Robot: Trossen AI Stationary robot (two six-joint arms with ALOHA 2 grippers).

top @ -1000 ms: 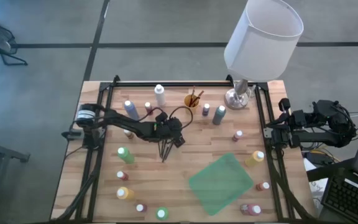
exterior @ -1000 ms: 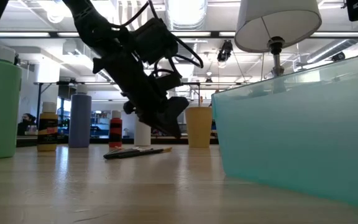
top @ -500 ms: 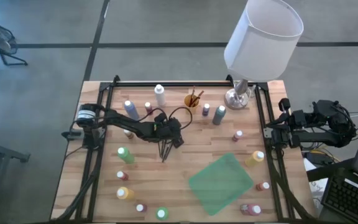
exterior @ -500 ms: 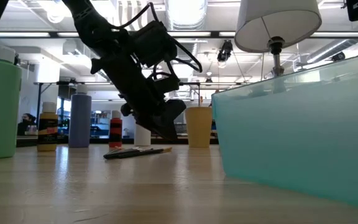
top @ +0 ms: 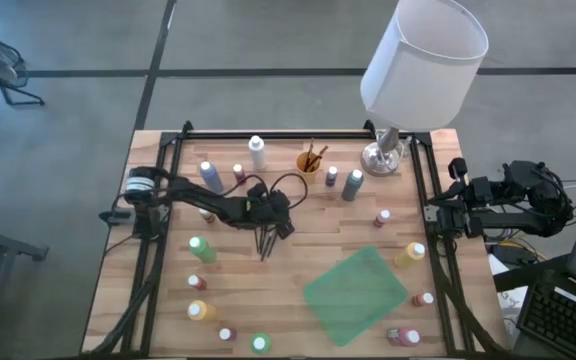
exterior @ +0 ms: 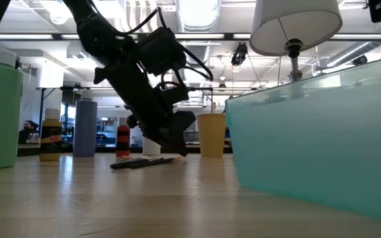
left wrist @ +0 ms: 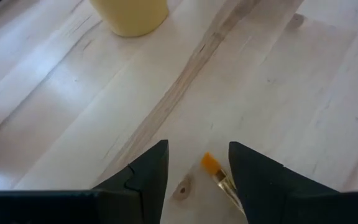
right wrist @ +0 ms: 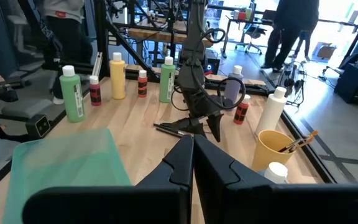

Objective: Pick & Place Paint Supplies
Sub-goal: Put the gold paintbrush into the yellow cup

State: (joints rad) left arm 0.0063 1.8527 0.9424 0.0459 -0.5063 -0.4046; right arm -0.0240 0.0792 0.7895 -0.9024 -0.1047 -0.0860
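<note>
Several thin dark-handled brushes (top: 265, 243) lie flat on the wooden table, close to its middle. My left gripper (top: 270, 230) slants down over their far ends and is open. In the left wrist view, one brush's orange bristle tip (left wrist: 211, 163) lies on the wood between the two fingers, and neither finger touches it. In the low view the fingertips (exterior: 180, 149) hang just above the brushes (exterior: 144, 161). Small paint bottles stand scattered about, among them a green one (top: 200, 248) and a yellow one (top: 409, 255). My right gripper (right wrist: 191, 152) is shut and waits at the table's right edge.
A translucent green bin (top: 355, 293) sits near the table's front right. A yellow cup (top: 310, 160) holding brushes and a white-shaded lamp (top: 383, 155) stand at the back. More bottles line the left, far and right sides. Bare wood lies between the brushes and the bin.
</note>
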